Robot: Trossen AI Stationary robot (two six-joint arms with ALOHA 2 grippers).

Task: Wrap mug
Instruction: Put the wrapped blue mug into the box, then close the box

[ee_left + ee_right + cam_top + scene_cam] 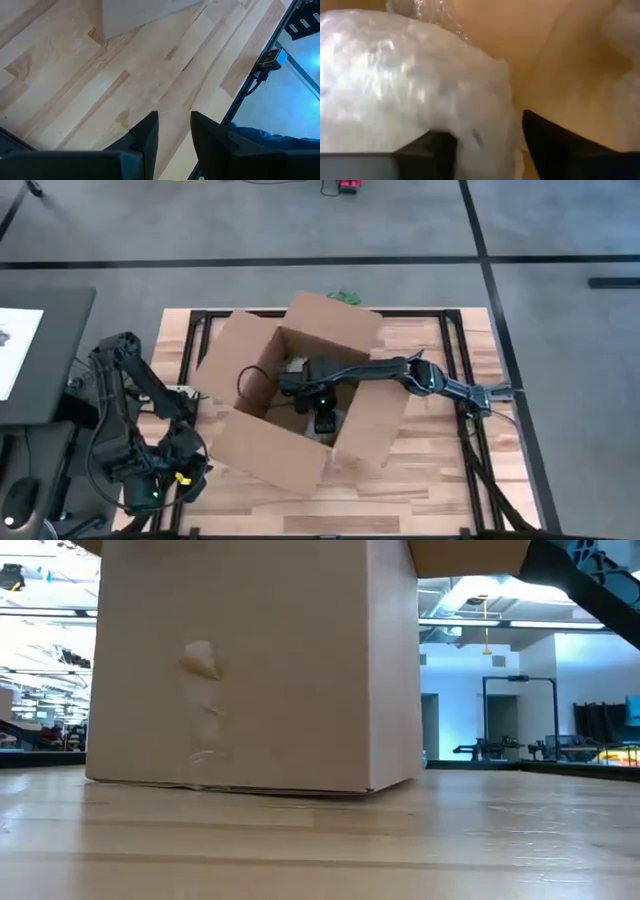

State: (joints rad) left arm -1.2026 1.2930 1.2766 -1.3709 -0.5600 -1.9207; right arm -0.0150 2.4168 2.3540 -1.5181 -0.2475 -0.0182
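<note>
1. On the wooden table (420,480), a large open cardboard box (270,445) sits near centre, flaps splayed toward 9, 12 and 3 o'clock. Low view: its plain side wall (250,670) rests flat on the boards, with a small dent or scuff on the face. No print, label or brand can be read on it.
2. Right arm (400,370) reaches in from 3 o'clock over the box rim; the right gripper (322,420) is down inside the box.
3. Right wrist view: a bulky bubble-wrap bundle (410,80) lies on the box floor, filling the space ahead of the right gripper (487,150). One finger presses against the wrap, the other stands clear of it, so the jaws are spread, not clamped. The mug itself cannot be seen; only wrap shows.
4. Left arm (125,400) is folded at the table's 8 o'clock corner, well apart from the box. Left gripper (174,135) hangs over bare boards, fingers parted by a narrow gap, holding nothing.
</note>
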